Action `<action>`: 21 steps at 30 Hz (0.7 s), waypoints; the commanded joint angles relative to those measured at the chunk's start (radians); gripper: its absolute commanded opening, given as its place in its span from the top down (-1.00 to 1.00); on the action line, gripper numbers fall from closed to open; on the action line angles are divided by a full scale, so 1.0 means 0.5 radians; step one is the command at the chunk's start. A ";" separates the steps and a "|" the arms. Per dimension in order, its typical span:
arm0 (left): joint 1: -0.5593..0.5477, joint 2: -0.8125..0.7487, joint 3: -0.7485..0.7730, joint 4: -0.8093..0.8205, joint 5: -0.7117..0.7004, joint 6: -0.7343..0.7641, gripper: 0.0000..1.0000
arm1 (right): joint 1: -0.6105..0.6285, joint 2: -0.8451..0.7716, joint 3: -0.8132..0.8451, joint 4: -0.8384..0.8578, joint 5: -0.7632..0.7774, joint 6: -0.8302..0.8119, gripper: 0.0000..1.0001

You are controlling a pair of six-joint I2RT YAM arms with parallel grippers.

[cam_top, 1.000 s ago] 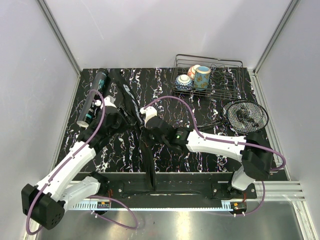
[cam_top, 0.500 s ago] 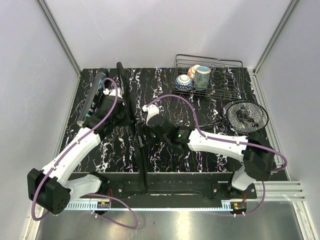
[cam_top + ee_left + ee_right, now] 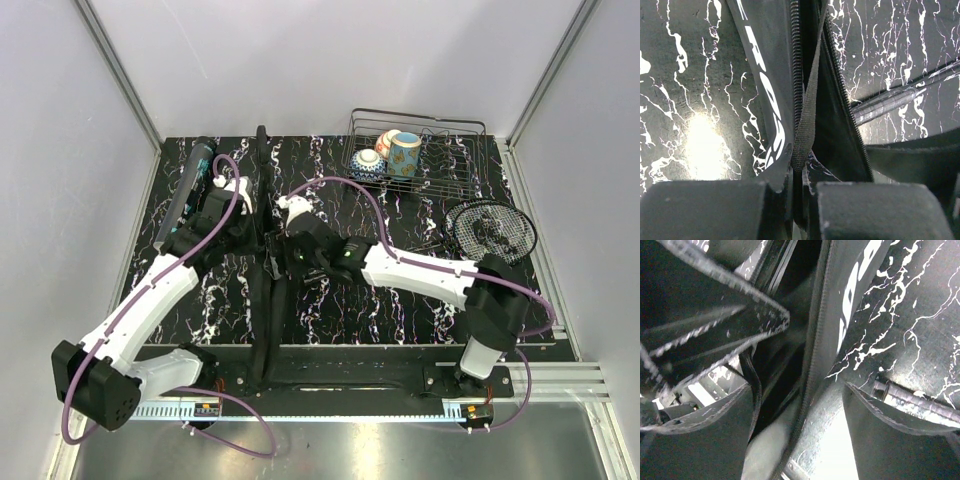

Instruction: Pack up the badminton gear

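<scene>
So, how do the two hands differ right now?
The left hand is shut, pinching a strap of the bag; the right hand is open and holds nothing. From above, the left hand sits left of the bag, the right hand right of it. Both are at the bag.

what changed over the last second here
The left gripper shut on the bag. The right gripper opened and let the bag go; it now lies straighter. Racket, tube and basket stayed put.
</scene>
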 commanded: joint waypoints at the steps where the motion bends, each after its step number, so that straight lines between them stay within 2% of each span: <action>1: 0.004 -0.091 0.039 0.040 0.152 0.076 1.00 | -0.099 0.121 0.164 -0.018 0.104 -0.026 -0.43; 5: 0.004 -0.162 -0.013 0.043 0.186 0.110 1.00 | -0.236 0.130 0.142 -0.018 0.107 -0.047 -0.06; 6: 0.007 -0.180 -0.022 0.034 0.158 0.119 1.00 | -0.255 0.127 0.118 -0.015 0.117 -0.057 0.18; 8: 0.007 -0.238 -0.055 0.010 0.012 0.116 1.00 | -0.286 0.106 0.087 -0.005 0.126 -0.081 0.41; 9: 0.010 -0.284 -0.071 0.004 -0.026 0.128 1.00 | -0.316 0.091 0.048 0.004 0.117 -0.112 0.45; 11: 0.022 -0.324 -0.117 0.013 -0.078 0.153 1.00 | -0.335 0.032 -0.029 0.077 0.034 -0.164 0.30; 12: 0.026 -0.352 -0.129 0.022 -0.075 0.156 1.00 | -0.332 0.014 -0.051 0.105 -0.018 -0.179 -0.03; 14: 0.032 -0.364 -0.151 0.058 -0.011 0.174 1.00 | -0.335 -0.029 -0.094 0.187 -0.208 -0.192 -0.27; 16: 0.029 -0.349 -0.148 0.077 0.029 0.171 1.00 | -0.335 -0.054 -0.097 0.234 -0.437 -0.173 -0.41; 21: 0.032 -0.303 -0.114 0.089 0.020 0.165 1.00 | -0.332 -0.198 -0.238 0.344 -0.669 -0.017 -0.57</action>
